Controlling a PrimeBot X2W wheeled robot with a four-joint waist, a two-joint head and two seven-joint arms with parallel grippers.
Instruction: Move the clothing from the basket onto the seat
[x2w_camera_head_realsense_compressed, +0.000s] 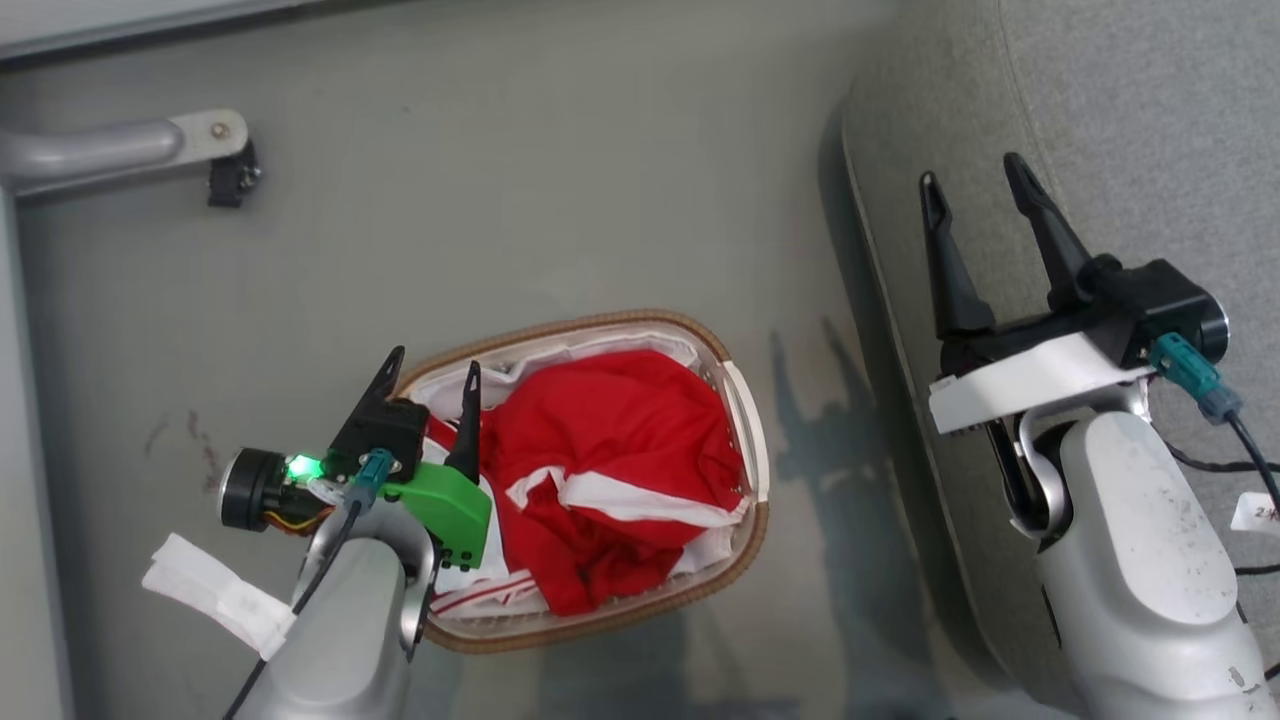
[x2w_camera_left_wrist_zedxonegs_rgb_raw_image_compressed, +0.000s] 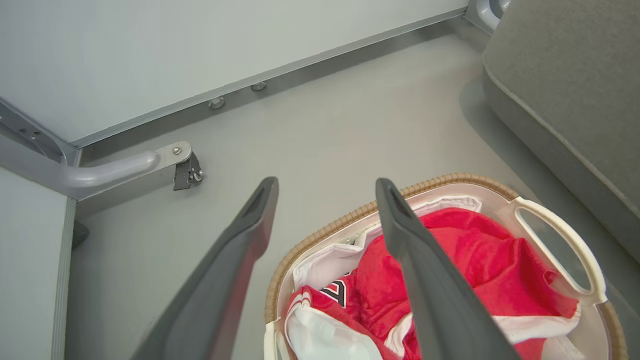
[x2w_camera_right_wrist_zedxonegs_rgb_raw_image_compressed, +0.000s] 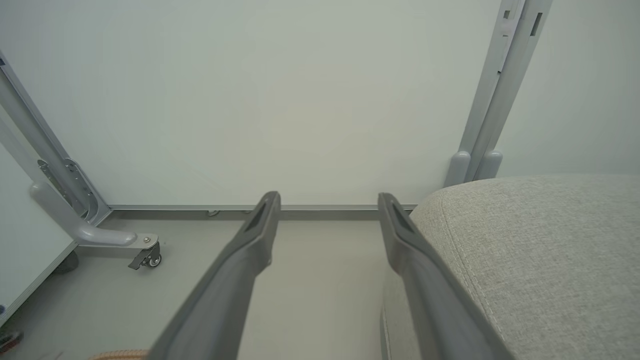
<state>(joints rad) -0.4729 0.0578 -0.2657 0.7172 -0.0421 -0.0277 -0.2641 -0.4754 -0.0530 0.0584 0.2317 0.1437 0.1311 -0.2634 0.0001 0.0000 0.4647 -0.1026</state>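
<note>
Red clothing (x2w_camera_head_realsense_compressed: 610, 470) with white bands lies bunched in the oval basket (x2w_camera_head_realsense_compressed: 752, 440) on the floor; in the left wrist view the clothing (x2w_camera_left_wrist_zedxonegs_rgb_raw_image_compressed: 470, 260) shows part of a black-and-white number. My left gripper (x2w_camera_head_realsense_compressed: 435, 370) hovers open over the basket's left rim (x2w_camera_left_wrist_zedxonegs_rgb_raw_image_compressed: 320, 235), one finger outside it, one over the cloth, holding nothing (x2w_camera_left_wrist_zedxonegs_rgb_raw_image_compressed: 325, 187). The grey seat (x2w_camera_head_realsense_compressed: 1120, 110) fills the right side. My right gripper (x2w_camera_head_realsense_compressed: 975, 180) stands open and empty above the seat's left edge (x2w_camera_right_wrist_zedxonegs_rgb_raw_image_compressed: 525, 250); its tips (x2w_camera_right_wrist_zedxonegs_rgb_raw_image_compressed: 327, 200) point toward the wall.
A grey metal frame leg with a caster (x2w_camera_head_realsense_compressed: 225, 165) stands on the floor at the upper left, below a pale wall panel (x2w_camera_left_wrist_zedxonegs_rgb_raw_image_compressed: 200, 50). A grey post (x2w_camera_right_wrist_zedxonegs_rgb_raw_image_compressed: 505, 90) rises behind the seat. Bare floor (x2w_camera_head_realsense_compressed: 560, 200) lies between basket, frame and seat.
</note>
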